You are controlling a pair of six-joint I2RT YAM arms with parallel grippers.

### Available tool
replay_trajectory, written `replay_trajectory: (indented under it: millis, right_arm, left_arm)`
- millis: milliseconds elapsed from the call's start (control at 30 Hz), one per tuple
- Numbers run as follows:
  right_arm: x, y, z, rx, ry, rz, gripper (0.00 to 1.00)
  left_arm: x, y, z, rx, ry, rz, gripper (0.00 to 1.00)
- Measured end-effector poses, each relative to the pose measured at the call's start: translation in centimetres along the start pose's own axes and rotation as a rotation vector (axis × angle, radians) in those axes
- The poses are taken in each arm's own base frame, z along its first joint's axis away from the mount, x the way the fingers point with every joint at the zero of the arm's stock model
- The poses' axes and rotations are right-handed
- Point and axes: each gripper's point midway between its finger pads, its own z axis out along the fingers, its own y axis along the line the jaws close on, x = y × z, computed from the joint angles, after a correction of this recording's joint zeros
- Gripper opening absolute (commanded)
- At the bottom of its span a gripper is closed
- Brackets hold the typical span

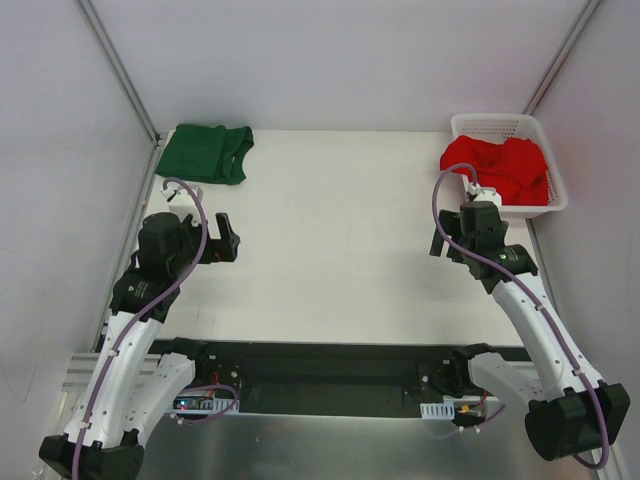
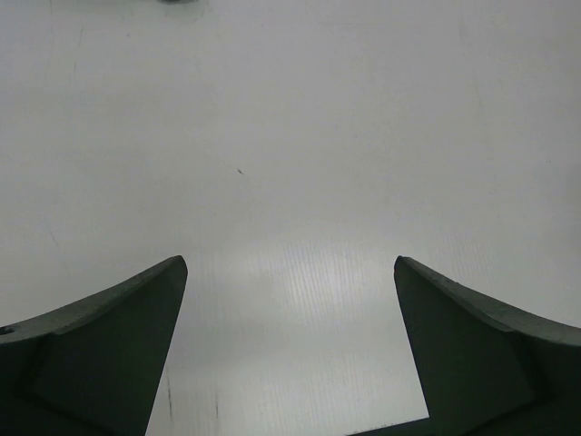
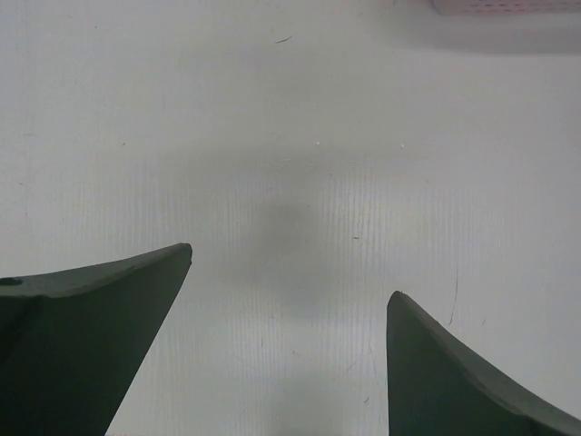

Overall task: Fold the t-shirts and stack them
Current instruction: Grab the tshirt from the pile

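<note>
My left pincer is spread wide with nothing between the jaws, above the bare white table on the left side. Left wrist view: fingers well apart, only tabletop between them. My right pincer is also spread wide and empty, above the table on the right, near the white basket but apart from it. Right wrist view: fingers apart, tabletop with a faint shadow between them. The dark green t-shirt lies flat in a rough rectangle at the table's far left corner, beyond my left pincer, untouched. The red t-shirt sits bunched in the basket at the far right corner, with part draped over the basket's left rim. Whether more cloth lies under it, I cannot tell.
</note>
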Motion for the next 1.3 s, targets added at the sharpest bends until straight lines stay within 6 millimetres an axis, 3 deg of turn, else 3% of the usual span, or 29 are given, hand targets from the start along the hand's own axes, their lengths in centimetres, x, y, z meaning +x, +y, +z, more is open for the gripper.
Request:
replay_trajectory:
  millis: [767, 1000, 1300]
  right_arm:
    - [0.2, 0.1, 0.3, 0.003, 0.02, -0.01, 0.96]
    - [-1.4, 0.5, 1.1, 0.027, 0.031, -0.016, 0.96]
    - [-4.2, -0.8, 0.7, 0.117, -0.04, -0.011, 0.96]
  left_arm:
    - [-0.4, 0.3, -0.4, -0.019, -0.024, 0.001, 0.99]
    - [-0.2, 0.5, 0.0, -0.028, -0.006, 0.002, 0.99]
    - [-0.5, 0.7, 0.7, -0.044, 0.013, 0.013, 0.99]
